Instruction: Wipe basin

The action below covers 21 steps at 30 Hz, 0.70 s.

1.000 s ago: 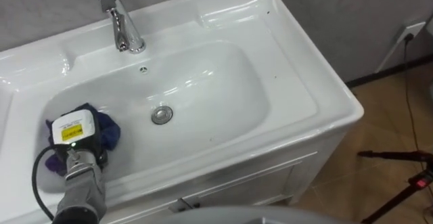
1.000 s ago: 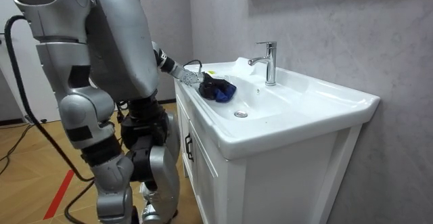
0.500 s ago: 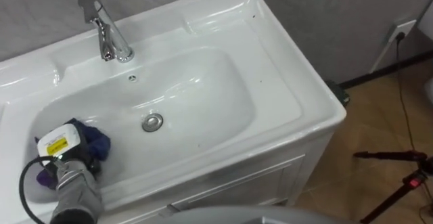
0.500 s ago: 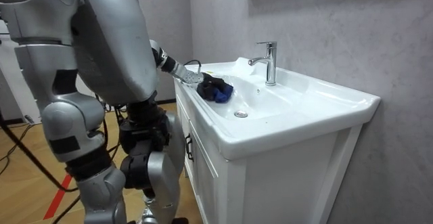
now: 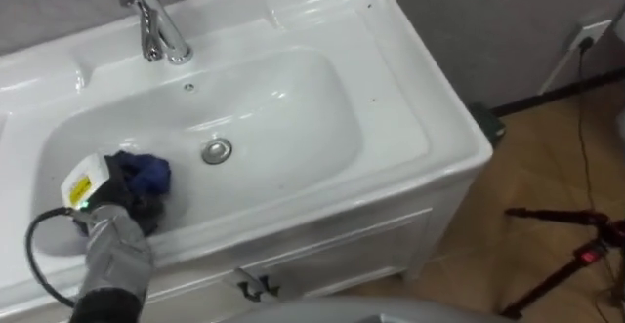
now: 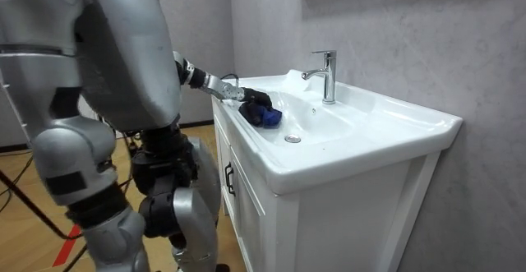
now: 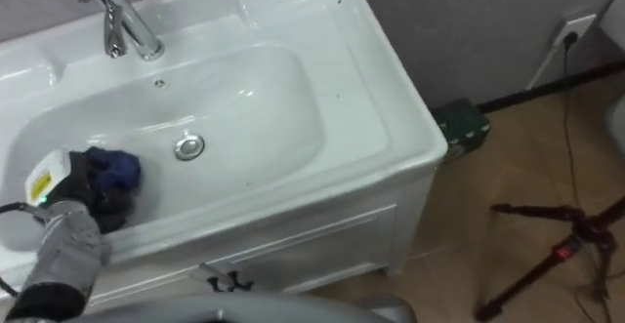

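Moved: crumpled blue cloth (image 5: 148, 174) — slid toward metal drain (image 5: 217, 150).
Grip: left robot hand (image 5: 115, 194) clenched round it, pressed on white ceramic basin's (image 5: 293, 108) floor near its left end — scrubbing.

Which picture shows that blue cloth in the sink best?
The left eye view: it looks down on the blue cloth, bunched in the left hand at the left end of the basin. The right eye view shows much the same; the room view shows it side-on.
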Tool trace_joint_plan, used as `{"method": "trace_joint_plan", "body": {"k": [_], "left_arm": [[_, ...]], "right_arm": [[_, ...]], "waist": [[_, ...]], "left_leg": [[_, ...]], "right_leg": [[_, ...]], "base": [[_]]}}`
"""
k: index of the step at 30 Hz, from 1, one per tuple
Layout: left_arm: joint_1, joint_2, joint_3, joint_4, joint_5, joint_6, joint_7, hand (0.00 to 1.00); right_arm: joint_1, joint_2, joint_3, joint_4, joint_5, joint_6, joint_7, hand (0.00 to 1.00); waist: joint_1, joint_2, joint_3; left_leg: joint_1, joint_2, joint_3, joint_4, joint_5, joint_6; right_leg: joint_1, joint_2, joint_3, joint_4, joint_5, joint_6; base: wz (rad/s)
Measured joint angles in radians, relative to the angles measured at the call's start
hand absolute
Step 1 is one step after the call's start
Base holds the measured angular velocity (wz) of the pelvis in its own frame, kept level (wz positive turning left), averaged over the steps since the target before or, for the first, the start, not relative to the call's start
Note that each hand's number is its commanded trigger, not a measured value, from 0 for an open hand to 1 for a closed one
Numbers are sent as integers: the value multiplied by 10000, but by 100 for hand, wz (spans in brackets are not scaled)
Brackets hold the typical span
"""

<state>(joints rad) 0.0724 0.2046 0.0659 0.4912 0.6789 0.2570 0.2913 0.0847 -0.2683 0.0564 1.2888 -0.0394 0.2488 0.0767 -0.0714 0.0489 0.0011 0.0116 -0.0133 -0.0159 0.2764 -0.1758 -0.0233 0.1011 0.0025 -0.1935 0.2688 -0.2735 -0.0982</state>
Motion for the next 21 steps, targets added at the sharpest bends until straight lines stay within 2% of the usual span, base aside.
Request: {"method": "trace_joint_plan", "body": {"k": [2, 3, 7, 9, 11, 15, 19, 21], "left_arm": [[-1, 7, 19, -416, 0, -1, 28, 100], [-3, 7, 58, -737, -1, -4, 42, 100], [-5, 21, 92, -1754, 1, -69, 180, 100], [-4, 81, 139, -2707, 23, -75, 223, 100], [-4, 142, 184, -3573, 17, -142, 355, 100], [-40, 443, 213, -5060, 7, -486, 721, 100], [-41, 448, 510, -5835, 13, -487, 900, 100], [-41, 447, 670, -6028, 13, -483, 994, 100]], "right_arm": [[-25, 33, 0, 0, -4, -180, -3, 0], [-79, 84, 0, 0, -4, -257, -11, 0], [-57, 139, 8, 95, 178, -411, -6, 0], [90, 148, -3, 300, 302, -525, 14, 0], [216, 151, -3, 431, 343, -524, -5, 0], [579, 173, -4, 464, 346, -521, -1, 0], [586, 174, -1, 486, 350, -517, -8, 0], [555, 175, 4, 492, 352, -519, -19, 0]], "waist": [[7, -10, 9], [-50, 14, 48], [-7, 3, 53], [-7, 4, 58], [20, 17, 50], [118, 21, 56], [318, 32, 51], [451, 100, 24]], "left_leg": [[-19, -13, 156, -83, -4, 48], [-12, -46, 160, -86, -13, 64], [8, -143, 141, -244, -27, 89], [8, -163, 127, -315, -28, 90], [33, -161, 121, -423, -28, 90], [513, -149, 151, -1033, 51, 145], [582, -152, 276, -1155, 66, 132], [580, -146, 344, -1139, 69, 127]], "right_leg": [[72, -24, -43, -218, 52, 53], [190, -35, -106, -399, 85, 93], [346, -74, -195, -658, 132, 161], [369, -101, -319, -651, 145, 183], [439, -101, -536, -651, 168, 221], [621, -70, -558, -677, 170, 227], [750, -65, -539, -965, 171, 227], [754, -64, -534, -1003, 171, 227]], "base": [[12], [12], [11], [15], [20], [18], [-1], [-10]]}}
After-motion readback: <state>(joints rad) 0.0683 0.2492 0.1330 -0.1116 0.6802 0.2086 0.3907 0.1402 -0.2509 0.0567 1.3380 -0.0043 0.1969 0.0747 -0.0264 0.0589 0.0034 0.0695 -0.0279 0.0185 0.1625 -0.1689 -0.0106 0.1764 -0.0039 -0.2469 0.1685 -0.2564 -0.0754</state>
